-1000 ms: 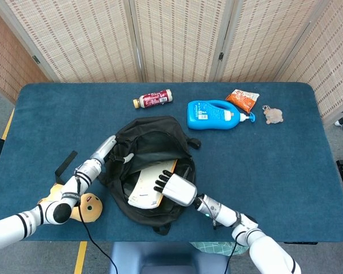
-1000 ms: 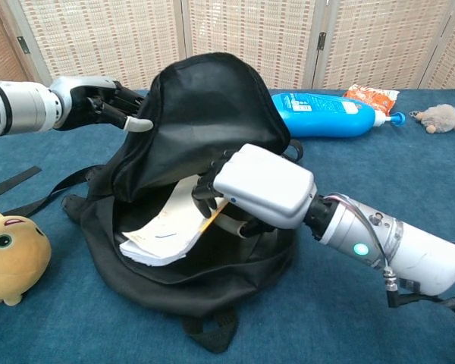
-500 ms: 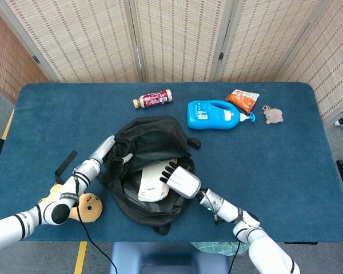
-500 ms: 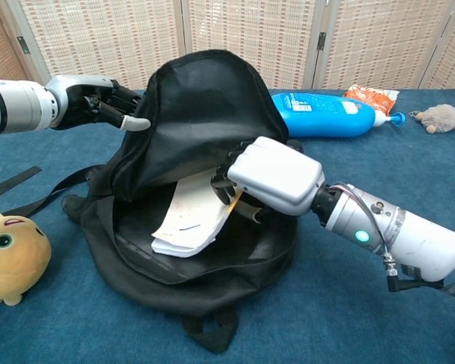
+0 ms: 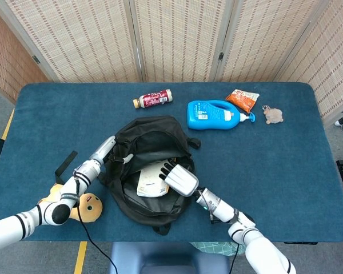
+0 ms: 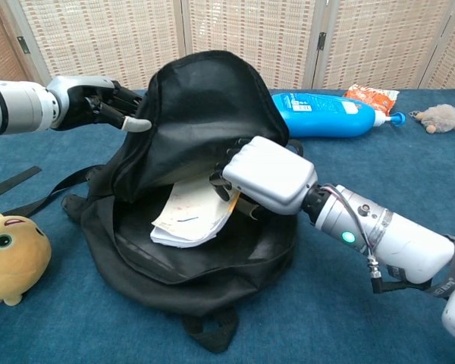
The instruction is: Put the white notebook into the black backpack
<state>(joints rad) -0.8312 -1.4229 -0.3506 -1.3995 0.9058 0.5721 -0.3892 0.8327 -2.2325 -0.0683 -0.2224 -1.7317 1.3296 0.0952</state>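
1. The black backpack [image 5: 151, 165] lies open at lower centre of the head view, its mouth gaping toward the bottom edge of the frame.
2. The white notebook [image 6: 191, 218] sits partly inside that opening, tilted, with its lower edge inside the rim.
3. The right hand [image 6: 264, 176] reaches in from the lower right and grips the notebook's upper end, fingers curled around it.
4. The left hand [image 6: 98, 104], at the upper left of the chest view, pinches the backpack's top flap and holds it lifted.
5. A yellow plush toy [image 6: 11, 258] rests at the lower left, just beside the backpack's strap.
6. Along the top of the head view lie a red bottle [image 5: 153, 99], a blue detergent bottle [image 5: 214, 113], an orange snack packet [image 5: 242, 100] and a small furry keychain [image 5: 272, 115].
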